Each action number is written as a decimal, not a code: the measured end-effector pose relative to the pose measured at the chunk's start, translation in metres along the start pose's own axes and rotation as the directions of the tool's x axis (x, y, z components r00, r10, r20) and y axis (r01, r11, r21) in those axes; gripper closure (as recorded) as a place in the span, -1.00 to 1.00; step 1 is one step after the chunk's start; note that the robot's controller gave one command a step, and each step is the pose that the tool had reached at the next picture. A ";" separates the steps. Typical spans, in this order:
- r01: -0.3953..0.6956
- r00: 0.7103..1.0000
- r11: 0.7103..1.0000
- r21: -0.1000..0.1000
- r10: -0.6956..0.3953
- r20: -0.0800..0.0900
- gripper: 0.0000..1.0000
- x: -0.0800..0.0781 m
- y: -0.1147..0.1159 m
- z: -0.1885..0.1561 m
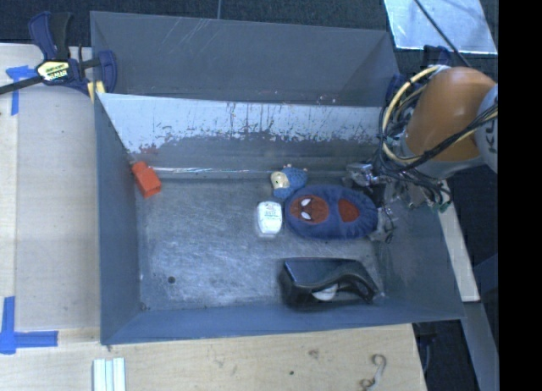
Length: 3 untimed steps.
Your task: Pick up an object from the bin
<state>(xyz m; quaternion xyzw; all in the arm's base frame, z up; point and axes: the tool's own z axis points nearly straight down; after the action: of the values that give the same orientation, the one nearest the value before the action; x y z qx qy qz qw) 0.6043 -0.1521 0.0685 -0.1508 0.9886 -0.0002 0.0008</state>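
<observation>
My gripper [383, 205] is low at the right side of the bin, right against the right end of a blue soft toy [326, 212] with two red patches. A small white block [269, 217] lies touching the toy's left end. Just behind the toy sits a small figure with a pale yellow head [280, 180]. In front of the toy, near the bin's front wall, lies a black curved thing with a white patch [326, 283].
An orange block [146, 178] rests at the far left against the back slope. The arm with its orange cover and cables reaches in over the right rim. The left half of the floor is bare.
</observation>
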 end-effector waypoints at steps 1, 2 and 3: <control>0.516 0.857 0.857 0.003 -0.516 0.002 -1.00 0.033 0.038 -0.033; 0.833 0.553 0.553 0.027 -0.833 0.007 -1.00 0.065 0.089 -0.043; 0.972 0.227 0.227 0.053 -0.974 -0.003 -1.00 0.051 0.140 -0.013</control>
<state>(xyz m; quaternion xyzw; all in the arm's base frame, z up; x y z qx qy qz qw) 0.5141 -0.0341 0.0814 -0.7324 0.6803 -0.0201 0.0189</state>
